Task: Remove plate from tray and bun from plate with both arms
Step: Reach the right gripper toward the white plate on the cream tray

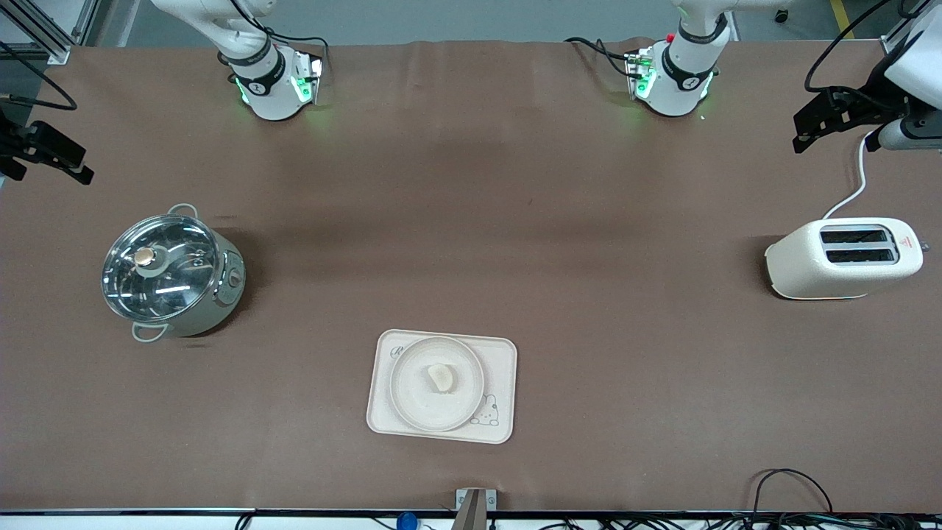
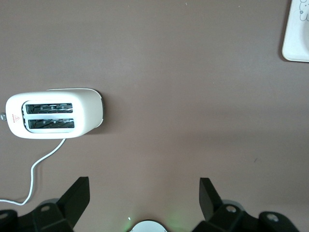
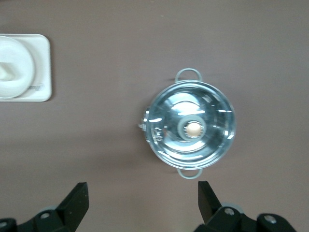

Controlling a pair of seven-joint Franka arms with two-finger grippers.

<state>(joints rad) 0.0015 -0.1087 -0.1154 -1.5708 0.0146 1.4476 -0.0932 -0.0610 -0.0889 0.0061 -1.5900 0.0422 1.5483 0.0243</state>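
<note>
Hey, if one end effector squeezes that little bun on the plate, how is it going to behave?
The bun looks like pale, soft dough, so it would probably dent under a firm pinch. It is small next to the plate, so likely light. Its rounded shape suggests it might rock or slide on the smooth dish if nudged.

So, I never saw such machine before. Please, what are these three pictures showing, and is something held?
Two robot arms stand at a brown table. One camera looks down from above; the other two sit on the wrists. The left gripper hangs open over the white toaster; the right gripper hangs open over the lidded steel pot. Near the front camera lies a cream tray carrying a round plate, with a small bun on it. Nothing is held.
</note>
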